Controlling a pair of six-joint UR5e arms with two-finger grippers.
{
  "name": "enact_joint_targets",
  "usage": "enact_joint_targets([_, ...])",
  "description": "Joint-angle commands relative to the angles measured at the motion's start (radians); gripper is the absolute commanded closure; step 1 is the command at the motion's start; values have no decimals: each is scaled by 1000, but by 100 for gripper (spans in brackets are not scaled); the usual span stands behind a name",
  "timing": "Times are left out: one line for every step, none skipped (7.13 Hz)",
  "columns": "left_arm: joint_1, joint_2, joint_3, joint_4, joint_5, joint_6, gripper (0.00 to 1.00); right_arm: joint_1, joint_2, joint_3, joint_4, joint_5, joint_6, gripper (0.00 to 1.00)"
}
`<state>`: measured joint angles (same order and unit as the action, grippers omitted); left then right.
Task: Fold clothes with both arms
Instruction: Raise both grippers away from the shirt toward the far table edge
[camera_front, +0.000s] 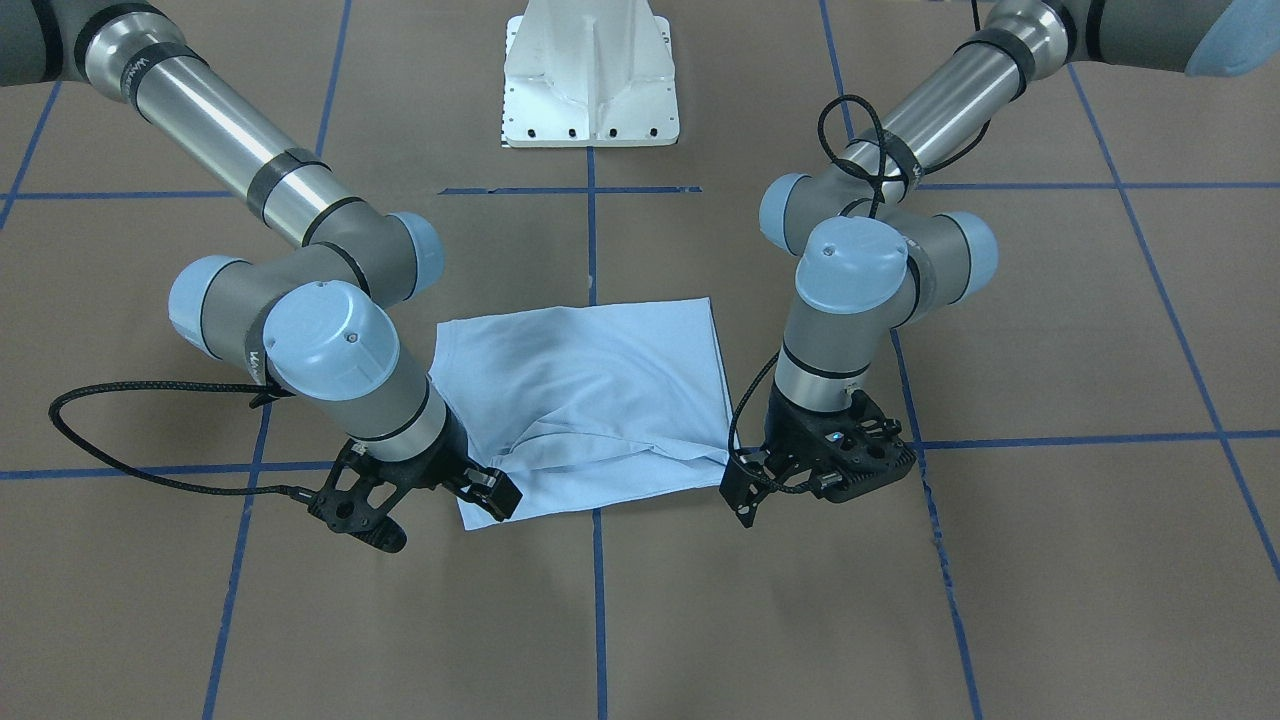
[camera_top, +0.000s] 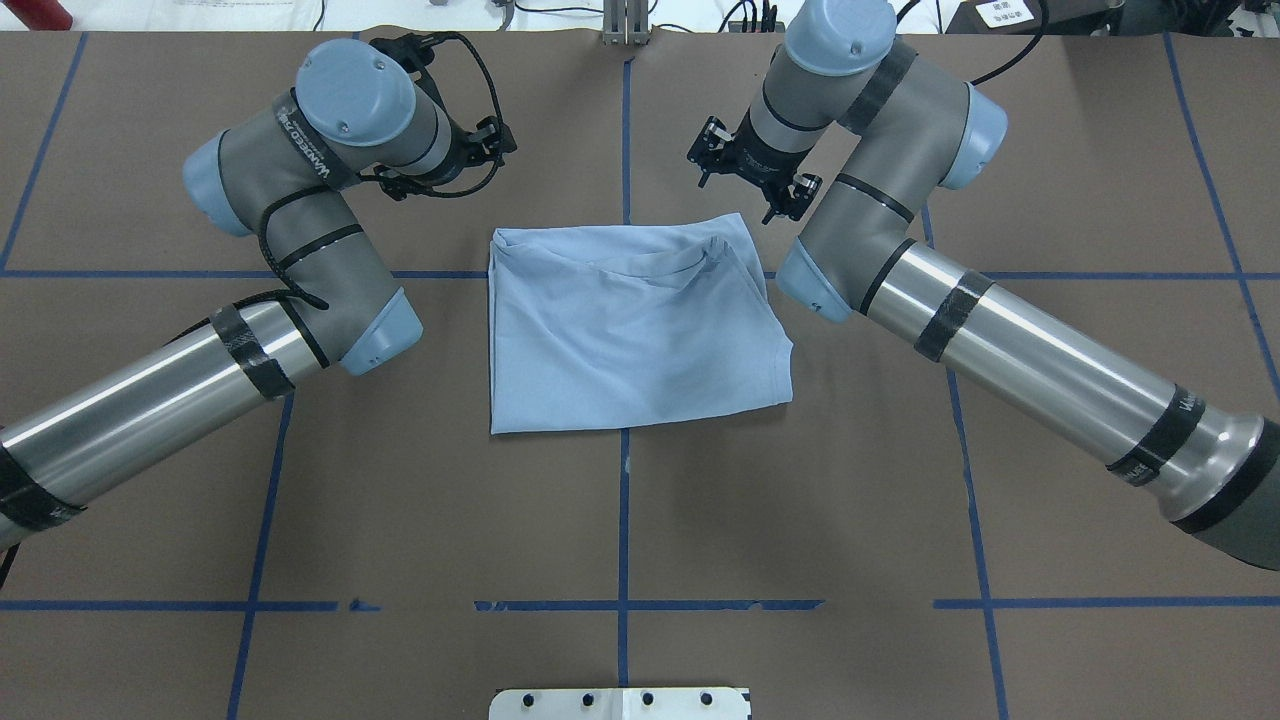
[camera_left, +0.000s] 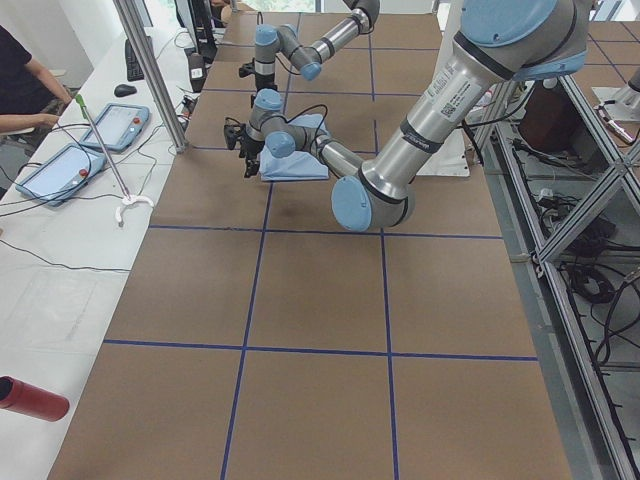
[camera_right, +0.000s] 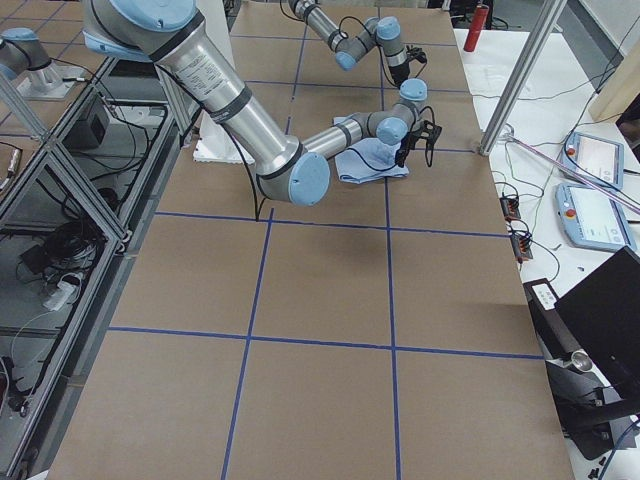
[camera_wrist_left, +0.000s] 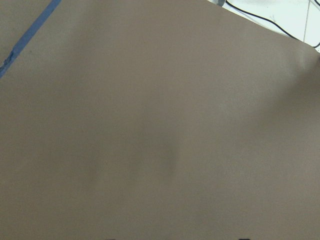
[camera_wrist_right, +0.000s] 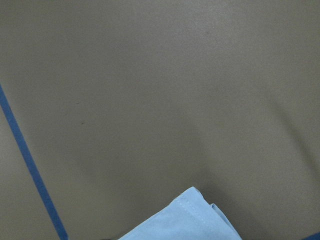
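The clothes are one light blue T-shirt (camera_top: 630, 320), folded into a rough rectangle at the table's centre, also visible from the front (camera_front: 590, 400). No chest print shows. My left gripper (camera_top: 470, 150) hovers open just beyond the shirt's far left corner, apart from the cloth (camera_front: 800, 485). Its wrist view holds mostly bare brown table. My right gripper (camera_top: 750, 172) stands open above the far right corner (camera_front: 440, 505), holding nothing. A hemmed corner of the shirt (camera_wrist_right: 185, 220) peeks in at the bottom of the right wrist view.
The white pedestal base (camera_front: 590, 80) stands at the robot's side of the table. Blue tape lines (camera_top: 622, 500) grid the brown surface. A side bench with tablets (camera_left: 110, 125), a person's arm (camera_left: 25, 95), a metal post (camera_left: 150, 70) and a red bottle (camera_left: 30, 398) lie beyond the table's far edge.
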<state>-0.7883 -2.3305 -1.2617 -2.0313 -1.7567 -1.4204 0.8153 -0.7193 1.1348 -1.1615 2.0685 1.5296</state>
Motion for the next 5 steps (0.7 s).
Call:
enact_joint_targets([-47,69,-60,2,-128,139,0,-4,2,44,-13,10,-41,0])
enact_joint_targets([-69,141,-147,5,-138,187,0,-28,-17,113,-74,10,-66,0])
enact_joint_targets([-77,169,-186,8,-138,207,0,-83,-5,181,-260,-8,-150,0])
enact_joint_targets([-77,180,-189,8,-138,207,0,-146,26,204,-409,-87,-261,0])
enact_joint_targets([-78,180,-191,6,-138,207,0,-209,41,171,-417,-184,-326,0])
